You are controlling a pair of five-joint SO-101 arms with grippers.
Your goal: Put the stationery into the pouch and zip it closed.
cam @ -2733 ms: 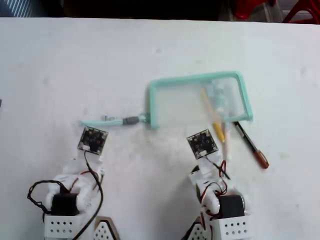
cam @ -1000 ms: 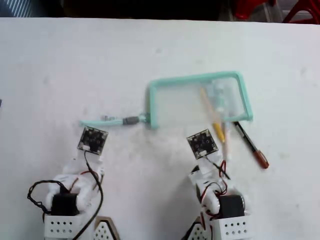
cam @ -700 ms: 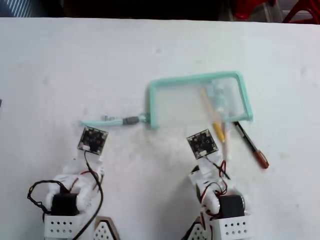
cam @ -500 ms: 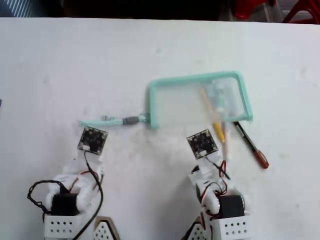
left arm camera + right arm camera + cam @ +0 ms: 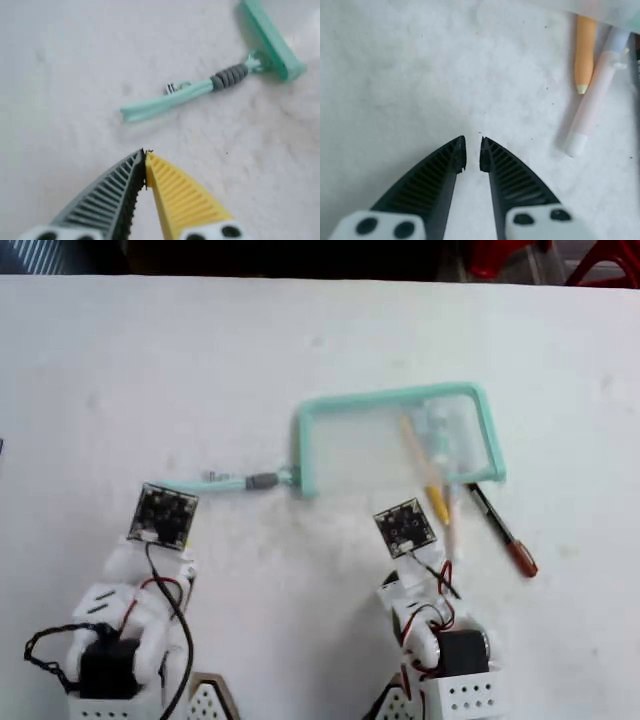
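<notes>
A clear pouch [image 5: 372,445] with a mint border lies at the table's middle. Its mint strap [image 5: 205,481] with a grey toggle [image 5: 262,481] trails to the left. A yellow pencil [image 5: 424,468] and a pale pink pen [image 5: 450,525] stick halfway out of the pouch's near edge. A black pen with a brown cap [image 5: 503,532] lies on the table beside them. My left gripper [image 5: 145,153] is shut and empty, just short of the strap's [image 5: 165,99] free end. My right gripper [image 5: 472,149] has its fingers nearly together, empty, near the pencil's [image 5: 584,47] tip and the pink pen [image 5: 592,102].
The white table [image 5: 150,370] has wide bare room at the left and far side. Both arm bases stand at the near edge. A corner of the pouch [image 5: 274,42] lies beyond the toggle [image 5: 229,77] in the left wrist view.
The left arm has swung to the left and slightly forward. The right arm, the pouch and the pens have not moved.
</notes>
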